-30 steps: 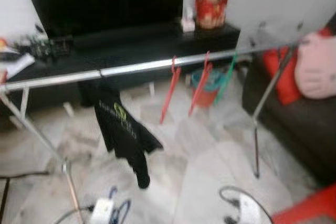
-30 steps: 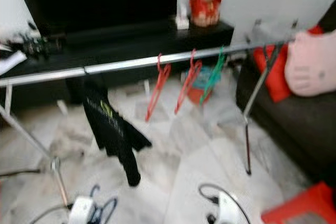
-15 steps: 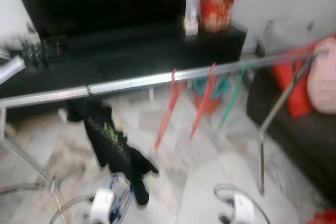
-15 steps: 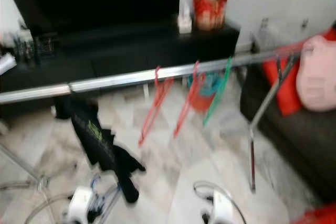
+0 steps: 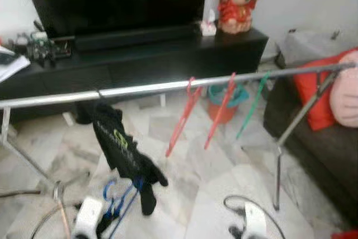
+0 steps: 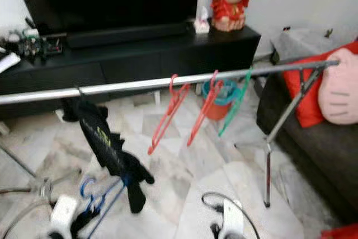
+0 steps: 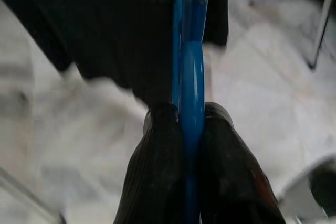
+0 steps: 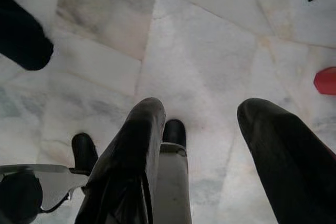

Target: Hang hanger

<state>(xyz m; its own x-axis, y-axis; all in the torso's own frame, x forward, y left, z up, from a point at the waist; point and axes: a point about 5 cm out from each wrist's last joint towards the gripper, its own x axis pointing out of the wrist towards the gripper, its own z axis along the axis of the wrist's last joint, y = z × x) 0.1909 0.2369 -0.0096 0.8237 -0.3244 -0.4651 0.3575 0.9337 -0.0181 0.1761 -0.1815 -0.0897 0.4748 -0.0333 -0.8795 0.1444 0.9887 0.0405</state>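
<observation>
Gripping blue hanger [image 7: 190, 72] is done by left tool [image 7: 190, 129], fingers pressed tight on it, held low beside black shirt [image 5: 120, 144], below rail [image 5: 145, 89], likely for lifting onto free stretch. Right tool [image 8: 210, 129] kept open, empty, over floor [image 8: 210, 45].

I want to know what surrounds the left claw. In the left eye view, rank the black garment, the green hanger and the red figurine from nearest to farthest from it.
The left claw grips a blue hanger low on the robot's left.
1. Black garment, hanging from the rail just above the hanger.
2. Green hanger, on the rail toward the right.
3. Red figurine, on the black cabinet behind the rail.
</observation>
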